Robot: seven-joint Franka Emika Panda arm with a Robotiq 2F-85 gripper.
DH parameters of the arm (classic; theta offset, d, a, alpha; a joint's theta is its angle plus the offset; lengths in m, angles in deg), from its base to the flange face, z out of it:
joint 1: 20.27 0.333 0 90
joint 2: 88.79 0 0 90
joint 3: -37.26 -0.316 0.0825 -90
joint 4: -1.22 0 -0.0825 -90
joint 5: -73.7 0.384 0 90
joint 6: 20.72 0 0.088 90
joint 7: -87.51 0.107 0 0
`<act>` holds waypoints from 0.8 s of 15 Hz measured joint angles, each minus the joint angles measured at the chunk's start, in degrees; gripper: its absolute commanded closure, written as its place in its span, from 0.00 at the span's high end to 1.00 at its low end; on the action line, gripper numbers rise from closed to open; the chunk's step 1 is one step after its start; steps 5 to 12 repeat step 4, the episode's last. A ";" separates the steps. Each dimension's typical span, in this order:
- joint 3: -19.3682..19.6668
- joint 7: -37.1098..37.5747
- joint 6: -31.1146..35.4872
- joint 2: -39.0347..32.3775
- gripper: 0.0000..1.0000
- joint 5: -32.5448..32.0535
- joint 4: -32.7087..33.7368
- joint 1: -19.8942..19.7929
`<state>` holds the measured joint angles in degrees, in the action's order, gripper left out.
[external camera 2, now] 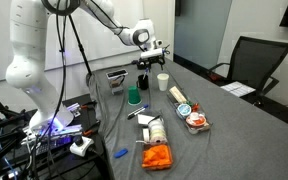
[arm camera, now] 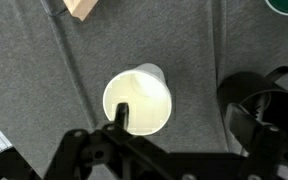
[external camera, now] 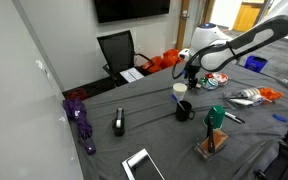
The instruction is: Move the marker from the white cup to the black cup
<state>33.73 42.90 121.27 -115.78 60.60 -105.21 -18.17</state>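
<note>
The white cup [arm camera: 139,100] is seen from above in the wrist view, just ahead of my gripper [arm camera: 159,138]. The marker [arm camera: 120,115] is standing in the black cup. The gripper is open and holds nothing; its fingers reach down on either side. The black cup [arm camera: 242,85] stands close to the right, partly behind the right finger. In both exterior views the gripper [external camera: 191,74] [external camera 2: 147,66] hovers just above the white cup [external camera: 180,89] [external camera 2: 162,82], with the black cup [external camera: 184,110] [external camera 2: 143,82] beside it.
A teal-green cup [external camera: 216,115] [external camera 2: 133,97] stands near the black cup. A wooden block [external camera: 212,145] and a flat black-and-white tape-like object [external camera: 119,122] lie on the grey table [external camera: 154,130]. Orange items [external camera 2: 156,155] and snack packs [external camera 2: 194,118] lie further off. An office chair [external camera: 117,50] stands behind.
</note>
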 measured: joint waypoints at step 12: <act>-0.18 2.08 -9.28 0.58 1.00 -0.40 3.60 0.47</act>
